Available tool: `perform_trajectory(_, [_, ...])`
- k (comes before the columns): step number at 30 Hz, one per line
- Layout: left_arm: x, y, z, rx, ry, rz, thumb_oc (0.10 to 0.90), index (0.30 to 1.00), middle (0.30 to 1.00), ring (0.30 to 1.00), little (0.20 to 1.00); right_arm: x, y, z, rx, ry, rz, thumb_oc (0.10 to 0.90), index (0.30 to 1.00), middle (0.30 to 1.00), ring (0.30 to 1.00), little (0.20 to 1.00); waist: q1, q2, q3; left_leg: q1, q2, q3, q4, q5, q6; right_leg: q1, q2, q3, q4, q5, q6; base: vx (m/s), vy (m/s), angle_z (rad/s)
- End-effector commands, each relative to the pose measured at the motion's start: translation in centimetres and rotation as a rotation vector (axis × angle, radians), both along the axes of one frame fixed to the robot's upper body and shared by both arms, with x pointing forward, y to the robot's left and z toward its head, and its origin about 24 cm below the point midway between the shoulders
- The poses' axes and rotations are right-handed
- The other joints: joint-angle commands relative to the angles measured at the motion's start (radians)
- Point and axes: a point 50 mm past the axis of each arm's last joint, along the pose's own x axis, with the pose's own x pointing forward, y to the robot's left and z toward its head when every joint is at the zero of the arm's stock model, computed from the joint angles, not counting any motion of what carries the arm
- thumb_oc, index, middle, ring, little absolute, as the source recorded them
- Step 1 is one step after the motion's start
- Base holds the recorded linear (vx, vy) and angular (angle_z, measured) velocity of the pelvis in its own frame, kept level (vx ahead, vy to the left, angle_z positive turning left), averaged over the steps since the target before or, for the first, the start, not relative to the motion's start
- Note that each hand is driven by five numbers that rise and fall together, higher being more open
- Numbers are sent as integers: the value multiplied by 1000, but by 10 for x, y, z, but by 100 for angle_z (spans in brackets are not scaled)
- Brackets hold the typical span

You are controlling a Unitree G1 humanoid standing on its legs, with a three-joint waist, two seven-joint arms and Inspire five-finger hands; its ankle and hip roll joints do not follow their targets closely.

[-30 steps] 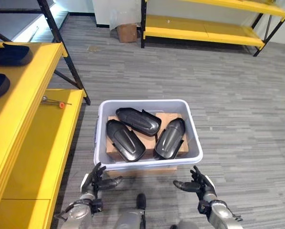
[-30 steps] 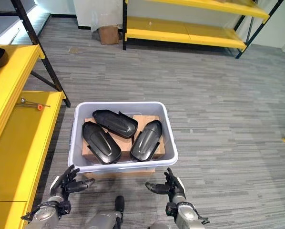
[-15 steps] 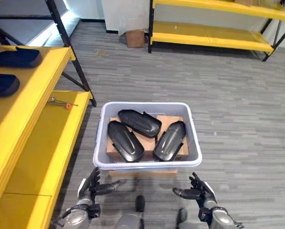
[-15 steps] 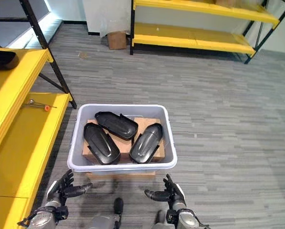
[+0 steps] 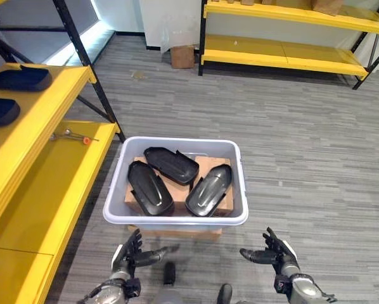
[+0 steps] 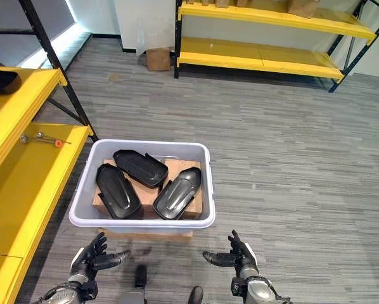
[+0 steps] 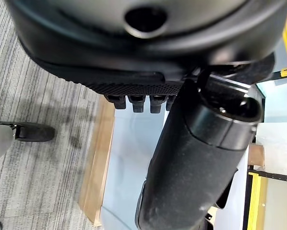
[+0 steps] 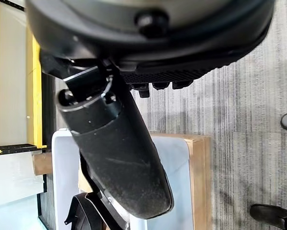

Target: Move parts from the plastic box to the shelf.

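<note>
A pale grey plastic box (image 5: 175,220) stands on a low wooden base on the floor, holding three black moulded parts: one on the left (image 5: 149,187), one across the back (image 5: 171,165) and one on the right (image 5: 209,190). My left hand (image 5: 129,257) hovers open below the box's near left corner, thumb pointing inward. Level with it, my right hand (image 5: 275,256) hangs open past the near right corner. Neither touches the box. The yellow shelf (image 5: 50,183) runs along the left, with two dark parts (image 5: 19,78) on its upper level.
A small tool with an orange tip (image 5: 72,136) lies on the lower shelf level. Black shelf posts (image 5: 91,79) stand beside the box. A second yellow shelf (image 5: 284,54) and a cardboard box (image 5: 182,56) are at the far wall. Grey carpet spreads to the right.
The camera has shifted right, so the box now sits further left. Both hands stay open, spread below the box.
</note>
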Motion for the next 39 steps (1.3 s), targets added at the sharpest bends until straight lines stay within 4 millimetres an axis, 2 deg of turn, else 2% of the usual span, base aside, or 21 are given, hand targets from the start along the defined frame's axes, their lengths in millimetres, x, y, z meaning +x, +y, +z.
perform_trajectory(1, [31, 9, 31, 45, -189, -6, 900, 1000, 1000, 1000, 1000, 34, -1, 44, 7, -260, 4, 900, 1000, 1000, 1000, 1000, -3, -2, -7, 79, 122, -13, 16, -48, -83, -15, -84, -12, 25, -76, 78, 32, -21, 0])
perform_trajectory(5, [30, 8, 31, 44, -188, -4, 900, 1000, 1000, 1000, 1000, 44, 1, 58, -11, -323, 30, 900, 1000, 1000, 1000, 1000, -1, 2, -7, 75, 117, -7, 1, -44, -86, -21, -85, -17, 14, -69, 82, 5, 9, 0])
perform_trajectory(6, [31, 7, 31, 43, -191, -5, 900, 1000, 1000, 1000, 1000, 51, 4, 67, -14, -372, 48, 900, 1000, 1000, 1000, 1000, 1, 2, -5, 73, 114, -3, -4, -45, -86, -24, -89, -17, 7, -62, 87, 13, 33, -2])
perform_trajectory(8, [31, 7, 31, 43, -194, -5, 900, 1000, 1000, 1000, 1000, 54, 4, 70, -22, -387, 53, 900, 1000, 1000, 1000, 1000, 3, 2, -4, 71, 112, -2, -4, -46, -85, -27, -91, -16, 5, -59, 88, 5, 17, -1])
perform_trajectory(10, [29, 7, 31, 43, -192, -7, 900, 1000, 1000, 1000, 1000, 63, 7, 87, -44, -463, 71, 900, 1000, 1000, 1000, 1000, 7, 2, 1, 64, 106, 4, -4, -50, -84, -33, -99, -16, 0, -50, 95, 5, 49, 0])
perform_trajectory(11, [29, 7, 31, 43, -192, -7, 900, 1000, 1000, 1000, 1000, 63, 7, 87, -44, -463, 71, 900, 1000, 1000, 1000, 1000, 7, 2, 1, 63, 106, 4, -4, -50, -84, -34, -100, -16, 0, -50, 95, -9, 51, -2])
perform_trajectory(13, [30, 7, 31, 46, -196, -7, 900, 1000, 1000, 1000, 1000, 71, 10, 100, -56, -526, 76, 900, 1000, 1000, 1000, 1000, 11, 2, 11, 57, 101, 9, -4, -52, -81, -45, -107, -13, 0, -42, 101, -17, 38, -3])
perform_trajectory(14, [30, 7, 31, 46, -197, -7, 900, 1000, 1000, 1000, 1000, 71, 10, 100, -56, -527, 76, 900, 1000, 1000, 1000, 1000, 11, 1, 11, 57, 100, 9, -4, -52, -81, -45, -108, -12, 0, -42, 102, -74, 82, 1])
perform_trajectory(15, [32, 4, 32, 44, -206, -9, 900, 1000, 1000, 1000, 1000, 85, 18, 121, -66, -625, 79, 900, 1000, 1000, 1000, 1000, 16, 3, 31, 35, 89, 11, -4, -52, -75, -75, -120, -5, 0, -28, 109, -91, 88, 1])
perform_trajectory(16, [33, 3, 33, 43, -209, -7, 900, 1000, 1000, 1000, 1000, 89, 21, 129, -65, -663, 81, 900, 1000, 1000, 1000, 1000, 19, 4, 39, 26, 84, 12, -4, -52, -72, -85, -124, -1, 0, -23, 111, -91, 88, -1])
perform_trajectory(17, [33, 4, 33, 43, -210, -7, 900, 1000, 1000, 1000, 1000, 90, 21, 129, -65, -664, 81, 900, 1000, 1000, 1000, 1000, 19, 3, 39, 26, 83, 12, -4, -52, -72, -86, -125, -1, 0, -22, 111, -38, 51, -4])
perform_trajectory(21, [38, -3, 34, 31, -222, -14, 900, 1000, 1000, 1000, 1000, 104, 35, 153, -42, -766, 84, 900, 1000, 1000, 1000, 1000, 28, 6, 74, -10, 64, 9, -4, -45, -64, -118, -144, 1, 0, -3, 118, -62, 65, 0])
perform_trajectory(32, [50, -14, 43, 24, -266, -39, 900, 1000, 1000, 1000, 1000, 127, 66, 175, 14, -828, 116, 900, 1000, 1000, 1000, 1000, 60, 9, 171, -75, 28, -2, -2, -33, -46, -170, -179, -11, 8, 25, 125, -43, 41, 3])
perform_trajectory(39, [54, -18, 47, 17, -284, -44, 900, 1000, 1000, 1000, 1000, 139, 79, 189, -38, -868, 132, 900, 1000, 1000, 1000, 1000, 74, 21, 212, -106, 10, -7, -4, -27, -36, -204, -203, -17, 26, 32, 132, -23, 38, 2])
